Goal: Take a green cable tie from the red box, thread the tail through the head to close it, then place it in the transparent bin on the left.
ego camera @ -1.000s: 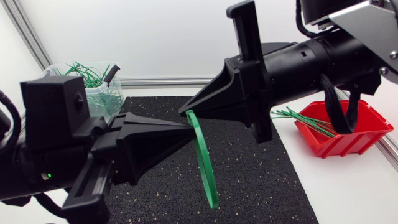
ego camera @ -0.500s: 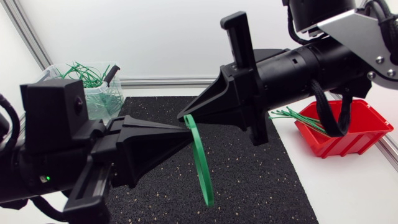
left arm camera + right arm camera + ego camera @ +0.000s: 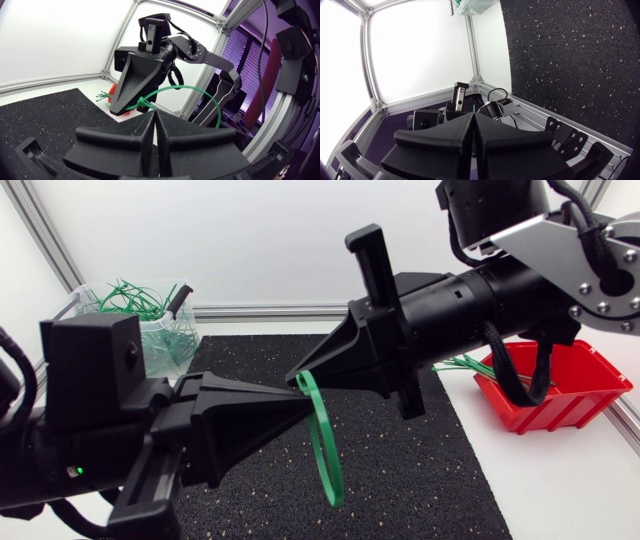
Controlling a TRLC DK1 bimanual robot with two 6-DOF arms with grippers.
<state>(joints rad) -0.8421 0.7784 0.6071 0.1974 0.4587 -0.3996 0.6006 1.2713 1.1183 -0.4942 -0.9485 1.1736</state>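
Observation:
A green cable tie (image 3: 325, 442) hangs as a closed loop above the black mat. Both grippers meet at its top end. My left gripper (image 3: 300, 396) comes from the left and is shut on the tie just below its head. My right gripper (image 3: 297, 372) comes from the right, shut on the tie's tail just above. In the left wrist view the cable tie (image 3: 200, 92) arcs out from my left gripper (image 3: 155, 113), with the right gripper (image 3: 125, 106) close ahead. The right gripper (image 3: 472, 115) shows a sliver of green at its tip. The red box (image 3: 575, 395) holds several green ties (image 3: 470, 365).
The transparent bin (image 3: 160, 330) at the back left holds several green ties. A black mat (image 3: 430, 470) covers the middle of the table, with white tabletop around it. Both arms fill the space above the mat.
My right arm has come down a little and turned, and the loop is in nearly the same place. The left arm has barely moved.

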